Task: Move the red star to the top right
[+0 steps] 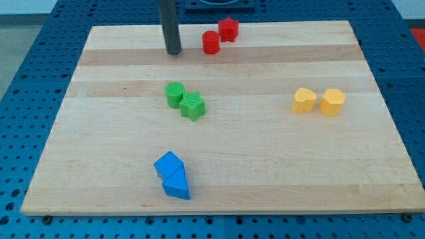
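Two red blocks sit near the view's top centre: one red block (228, 29) with a lobed, star-like outline, and a red cylinder (211, 42) just below and left of it, close together. My tip (173, 51) is the lower end of a dark rod that comes down from the top edge. It stands on the board to the left of the red cylinder, with a clear gap between them. It touches no block.
A green cylinder (175, 94) and a green star (192, 105) touch near the board's middle. Two yellow blocks (305, 101) (333, 102) sit side by side at the right. Two blue blocks (169, 164) (176, 186) touch near the bottom. The wooden board (265, 166) lies on a blue perforated table.
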Robot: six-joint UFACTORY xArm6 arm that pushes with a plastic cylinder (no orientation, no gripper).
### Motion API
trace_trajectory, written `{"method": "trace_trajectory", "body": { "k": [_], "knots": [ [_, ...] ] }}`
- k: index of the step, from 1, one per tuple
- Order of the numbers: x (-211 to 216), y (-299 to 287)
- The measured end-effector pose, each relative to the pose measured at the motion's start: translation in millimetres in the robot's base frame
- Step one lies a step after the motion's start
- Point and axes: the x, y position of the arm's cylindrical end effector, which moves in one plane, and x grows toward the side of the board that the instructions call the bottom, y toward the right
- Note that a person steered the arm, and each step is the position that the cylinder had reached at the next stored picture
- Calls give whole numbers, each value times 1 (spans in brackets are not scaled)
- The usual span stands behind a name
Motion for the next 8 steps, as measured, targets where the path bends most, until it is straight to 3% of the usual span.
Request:
{"method": "trace_trajectory", "body": {
  "k": [2, 5, 6, 8],
  "knots": [
    [-72, 35],
    [-54, 55],
    [-54, 112],
    [-55, 142]
  ]
}}
